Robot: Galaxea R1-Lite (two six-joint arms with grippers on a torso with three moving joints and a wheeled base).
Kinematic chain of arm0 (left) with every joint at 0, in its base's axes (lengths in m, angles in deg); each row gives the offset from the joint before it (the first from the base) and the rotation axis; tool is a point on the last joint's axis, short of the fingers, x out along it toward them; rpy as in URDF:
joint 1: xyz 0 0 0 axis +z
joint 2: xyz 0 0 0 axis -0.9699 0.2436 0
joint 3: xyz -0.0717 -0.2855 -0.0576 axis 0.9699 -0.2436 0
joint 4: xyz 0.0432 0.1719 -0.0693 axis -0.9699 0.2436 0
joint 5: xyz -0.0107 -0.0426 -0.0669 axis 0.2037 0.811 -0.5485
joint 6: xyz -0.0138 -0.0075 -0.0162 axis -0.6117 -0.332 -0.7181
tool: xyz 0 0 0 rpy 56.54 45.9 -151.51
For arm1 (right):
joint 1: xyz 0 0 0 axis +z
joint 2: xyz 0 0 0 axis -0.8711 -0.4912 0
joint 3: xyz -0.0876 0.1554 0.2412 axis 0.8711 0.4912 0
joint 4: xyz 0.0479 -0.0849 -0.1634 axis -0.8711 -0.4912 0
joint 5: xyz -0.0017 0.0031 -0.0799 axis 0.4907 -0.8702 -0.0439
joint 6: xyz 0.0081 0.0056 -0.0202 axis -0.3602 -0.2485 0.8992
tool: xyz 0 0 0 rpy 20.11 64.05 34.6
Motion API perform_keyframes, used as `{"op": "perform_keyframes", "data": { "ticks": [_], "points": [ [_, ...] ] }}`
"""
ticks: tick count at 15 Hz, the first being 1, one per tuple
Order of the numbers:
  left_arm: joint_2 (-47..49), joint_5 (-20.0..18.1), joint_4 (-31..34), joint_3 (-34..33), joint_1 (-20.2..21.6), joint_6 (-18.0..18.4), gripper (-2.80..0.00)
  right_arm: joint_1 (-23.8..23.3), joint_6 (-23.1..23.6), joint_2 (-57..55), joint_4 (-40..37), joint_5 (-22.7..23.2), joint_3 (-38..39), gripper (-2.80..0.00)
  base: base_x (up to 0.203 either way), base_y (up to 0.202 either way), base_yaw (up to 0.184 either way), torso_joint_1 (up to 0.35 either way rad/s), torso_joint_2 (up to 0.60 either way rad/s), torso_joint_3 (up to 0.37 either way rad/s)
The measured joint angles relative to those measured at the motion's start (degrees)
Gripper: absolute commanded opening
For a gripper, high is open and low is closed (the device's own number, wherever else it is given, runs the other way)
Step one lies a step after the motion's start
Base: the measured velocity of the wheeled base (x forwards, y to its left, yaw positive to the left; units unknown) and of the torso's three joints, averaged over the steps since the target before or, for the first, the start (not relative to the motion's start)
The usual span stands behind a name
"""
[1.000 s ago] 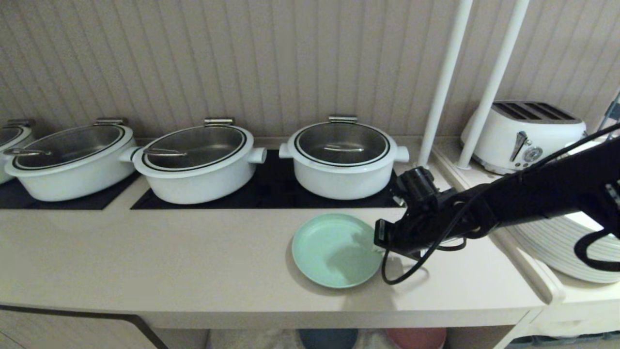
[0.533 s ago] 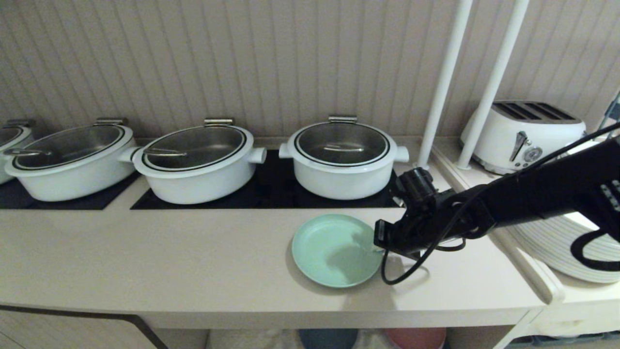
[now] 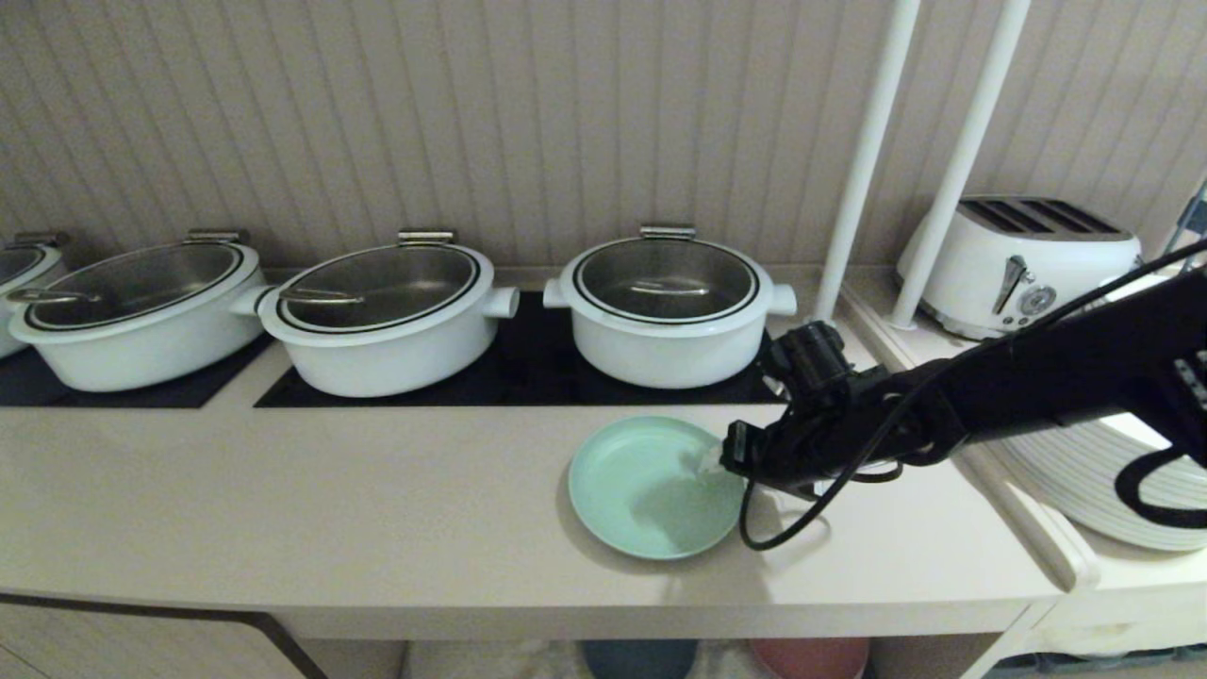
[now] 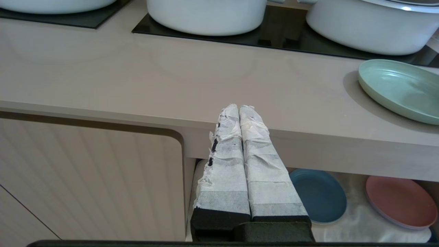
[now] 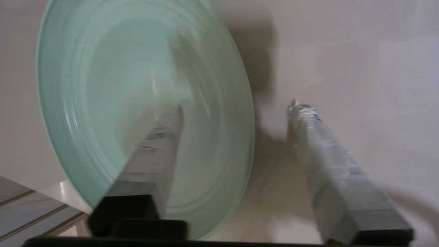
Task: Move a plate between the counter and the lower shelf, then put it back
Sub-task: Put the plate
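On the desk (image 3: pixel 377 509), plate (image 3: pixel 651 488) lies flat near the front edge; right pincer (image 5: pixel 236 113) spread wide, straddling its rim, nothing gripped. Looks like release step; next move: retreat clear. Left pincer (image 4: pixel 239 111) closed, parked.

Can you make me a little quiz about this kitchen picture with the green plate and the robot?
1. True or false: the plate lies on the counter.
2. Are the right tool jaws open or shut?
3. Which plates sit on the lower shelf? A blue and pink, B two green, C none.

Key: 1 true. 2 open, one finger over the plate, one outside its rim. 3 A.
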Motion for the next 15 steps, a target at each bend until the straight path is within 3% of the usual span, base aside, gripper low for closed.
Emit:
{"op": "perform_keyframes", "data": {
  "ticks": [5,12,13,15],
  "points": [
    [0.0,0.0,0.0,0.0,0.0,0.0,-2.8,-0.09,0.27,3.22,-0.22,-0.05,1.58,0.0,0.0,0.0,0.0,0.0,0.0,0.0],
    [0.0,0.0,0.0,0.0,0.0,0.0,-2.8,-0.28,2.32,14.61,0.05,-0.11,10.29,0.0,0.0,0.0,0.0,0.0,0.0,0.0],
    [0.0,0.0,0.0,0.0,0.0,0.0,-2.8,-0.3,2.47,16.27,-0.01,-0.29,11.46,-2.8,0.0,0.0,0.0,0.0,0.0,0.0],
    [0.0,0.02,0.0,-0.02,0.0,0.0,-2.8,-0.32,2.54,19.2,-0.01,-1.35,13.75,-2.8,0.0,0.0,0.0,0.0,0.0,0.0]
  ]
}}
